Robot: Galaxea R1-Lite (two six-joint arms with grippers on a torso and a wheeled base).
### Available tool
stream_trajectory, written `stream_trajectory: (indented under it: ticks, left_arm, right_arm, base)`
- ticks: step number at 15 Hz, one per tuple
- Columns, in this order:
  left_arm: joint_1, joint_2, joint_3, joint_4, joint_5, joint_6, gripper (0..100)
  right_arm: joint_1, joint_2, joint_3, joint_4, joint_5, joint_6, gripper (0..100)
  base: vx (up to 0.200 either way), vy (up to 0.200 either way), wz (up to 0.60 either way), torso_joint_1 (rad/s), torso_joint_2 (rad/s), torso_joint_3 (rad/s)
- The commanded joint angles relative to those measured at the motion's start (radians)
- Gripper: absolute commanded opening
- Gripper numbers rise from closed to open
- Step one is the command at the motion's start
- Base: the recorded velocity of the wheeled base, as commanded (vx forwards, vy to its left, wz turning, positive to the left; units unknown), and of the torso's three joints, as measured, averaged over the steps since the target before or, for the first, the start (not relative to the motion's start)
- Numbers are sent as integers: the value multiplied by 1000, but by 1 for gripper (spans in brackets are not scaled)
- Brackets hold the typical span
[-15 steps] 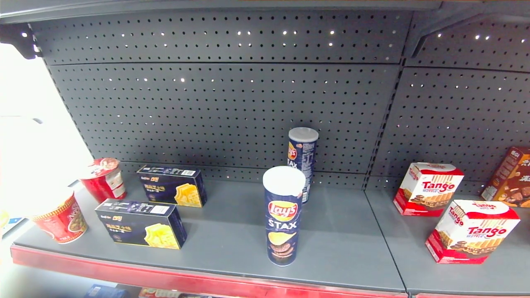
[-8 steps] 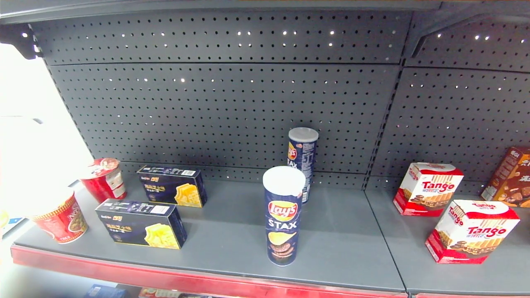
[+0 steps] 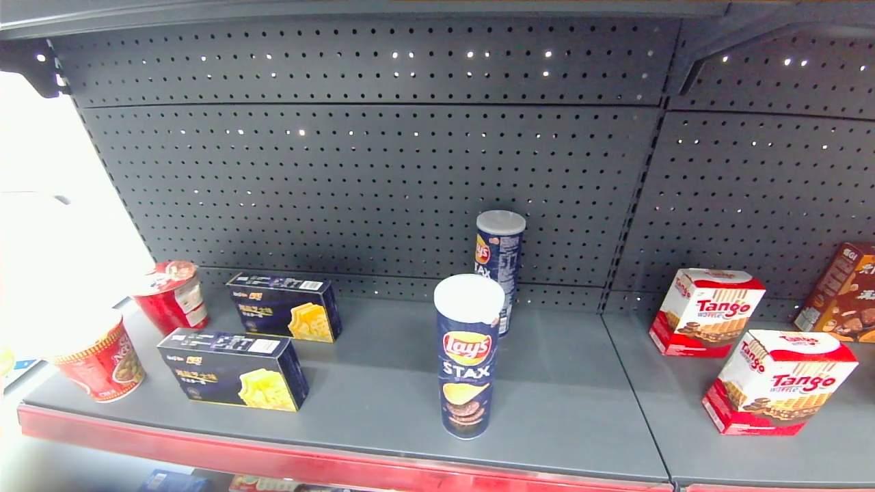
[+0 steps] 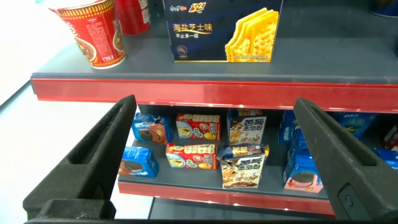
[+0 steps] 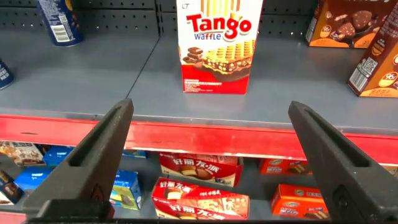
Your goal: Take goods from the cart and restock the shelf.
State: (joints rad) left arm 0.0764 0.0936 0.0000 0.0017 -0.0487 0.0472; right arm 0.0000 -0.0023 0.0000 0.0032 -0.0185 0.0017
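Nothing has moved since the earlier frames; every item holds its place.

Head view: the shelf (image 3: 560, 410) carries two cup noodles (image 3: 99, 359) at lower left, two cracker boxes (image 3: 236, 369) right of them, two chip cans (image 3: 467, 362) upright at centre, one behind the other, two wafer boxes (image 3: 707, 312) at right and a brown box (image 3: 844, 294) at the right edge. Bare deck lies between the groups, so restocking is judged only partly done.

Left wrist view: the left gripper (image 4: 214, 102) hangs before the shelf's red lip, jaws spread wide and holding nothing. A cracker box stands beyond them, and a lower shelf (image 4: 236, 199) is stocked beneath.

Right wrist view: the right gripper (image 5: 210, 107) sits likewise, jaws wide apart and empty, facing a wafer box.

With both grippers empty, the next item is judged yet to be fetched from the cart.
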Motion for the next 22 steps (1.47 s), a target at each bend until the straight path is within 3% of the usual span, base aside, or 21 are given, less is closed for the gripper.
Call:
stream_trajectory:
  ticks: [1, 4, 5, 6, 7, 10, 11, 12, 13, 16, 17, 18, 20, 22]
  left_arm:
    - [0, 1, 0, 0, 0, 0, 100]
    - [-4, -2, 0, -2, -6, 16, 100]
    - [-46, -18, 0, -5, -17, 60, 100]
    - [-99, -55, 0, -8, -22, 85, 100]
    - [-99, -45, 0, -9, -28, 126, 100]
    - [-109, -9, -2, -5, -43, 129, 100]
    - [-233, 163, -219, -149, -65, 168, 100]
    - [-320, 385, -287, -175, -20, 171, 100]
    - [-376, 471, -388, -198, 13, 172, 100]
    - [-517, 785, -511, -204, -48, 194, 100]
    - [-535, 850, -522, -218, -56, 215, 100]
    - [-550, 974, -554, -285, -57, 258, 100]
    - [-555, 1166, -620, -341, -57, 247, 100]
    - [-552, 1316, -695, -364, -59, 204, 100]
  right_arm:
    - [0, 2, 0, 0, 0, 0, 100]
    - [0, 2, 0, 0, 0, 0, 100]
    - [0, 2, 0, 0, 0, 0, 100]
    - [0, 2, 0, 0, 0, 0, 100]
    - [0, 2, 0, 0, 0, 0, 100]
    - [0, 2, 0, 0, 0, 0, 100]
    - [0, 2, 0, 0, 0, 0, 100]
    - [0, 2, 0, 0, 0, 1, 100]
    - [0, 2, 0, 0, 0, 0, 100]
    - [0, 2, 0, 0, 0, 0, 100]
    - [0, 2, 0, 0, 0, 0, 100]
    - [0, 2, 0, 0, 0, 0, 100]
    - [0, 2, 0, 0, 0, 0, 100]
    - [0, 2, 0, 0, 0, 0, 100]
  base:
    - [0, 0, 0, 0, 0, 0]
    - [0, 0, 0, 0, 0, 0]
    - [0, 0, 0, 0, 0, 0]
    - [0, 0, 0, 0, 0, 0]
    - [0, 0, 0, 0, 0, 0]
    - [0, 0, 0, 0, 0, 0]
    - [0, 0, 0, 0, 0, 0]
    - [0, 0, 0, 0, 0, 0]
    - [0, 0, 0, 0, 0, 0]
    - [0, 0, 0, 0, 0, 0]
    - [0, 0, 0, 0, 0, 0]
    - [0, 0, 0, 0, 0, 0]
    - [0, 0, 0, 0, 0, 0]
    - [0, 0, 0, 0, 0, 0]
